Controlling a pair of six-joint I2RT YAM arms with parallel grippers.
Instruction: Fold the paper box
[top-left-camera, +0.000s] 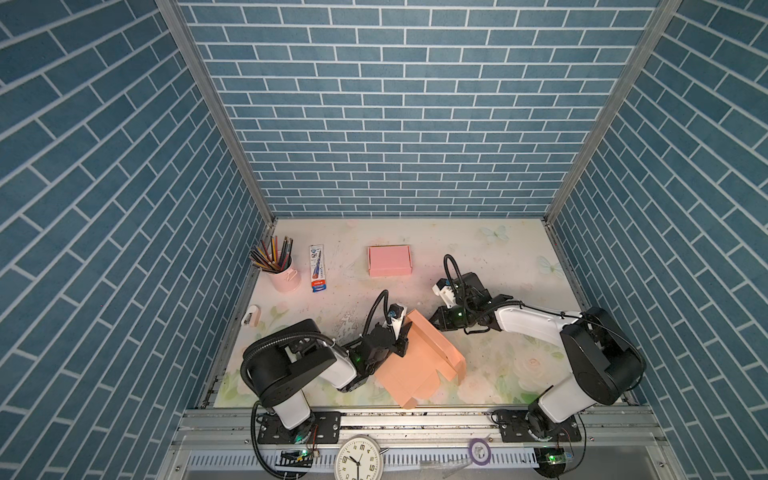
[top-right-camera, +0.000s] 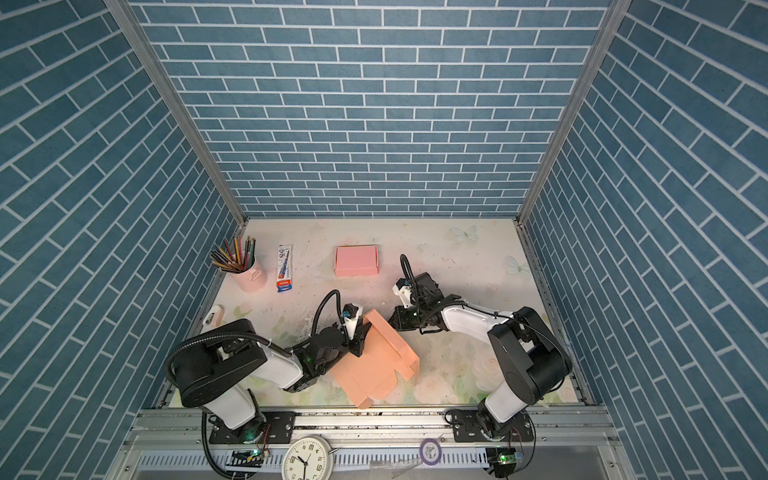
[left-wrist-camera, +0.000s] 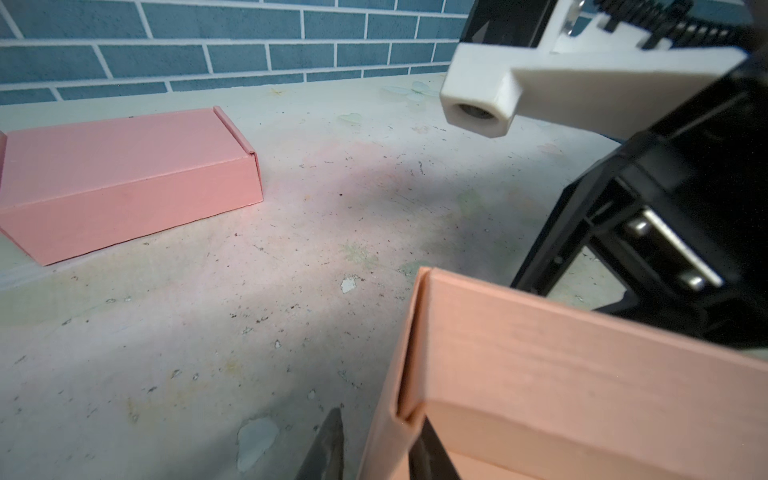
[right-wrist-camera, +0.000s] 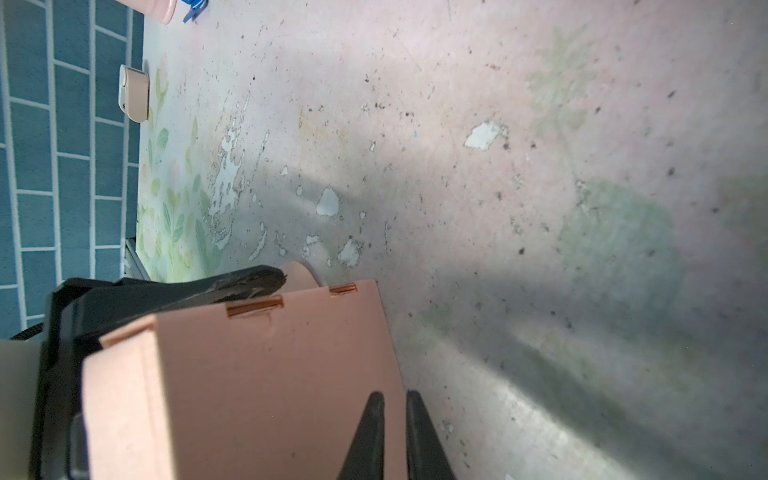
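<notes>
Grippers meet at a half-formed peach paper box (top-left-camera: 415, 365) on a flower-printed table (top-left-camera: 498, 257), seen in both top views near the front edge, midway between the two arms. The box sits askew, its rear wall raised and a wide flap lying flat toward the front. At its left-hand end the left gripper (top-left-camera: 403, 340) straddles a side wall. The left wrist view shows one finger (left-wrist-camera: 330, 440) outside the card with a gap to it and the other inside, so the jaws stand apart and clamp nothing. From the opposite side the right gripper (top-left-camera: 433, 322) points at the raised wall's far corner. In the right wrist view its fingers (right-wrist-camera: 370, 432) are drawn almost together with only a slit between them, their tips over the edge of a panel with small slots. Whether they pinch that edge cannot be told. Farther back a finished pink box (top-left-camera: 389, 260) rests closed, well apart from the work. A pink cup (top-left-camera: 286, 276) of coloured pencils (top-left-camera: 270, 255) and a packaged pen (top-left-camera: 318, 268) sit toward the back left
</notes>
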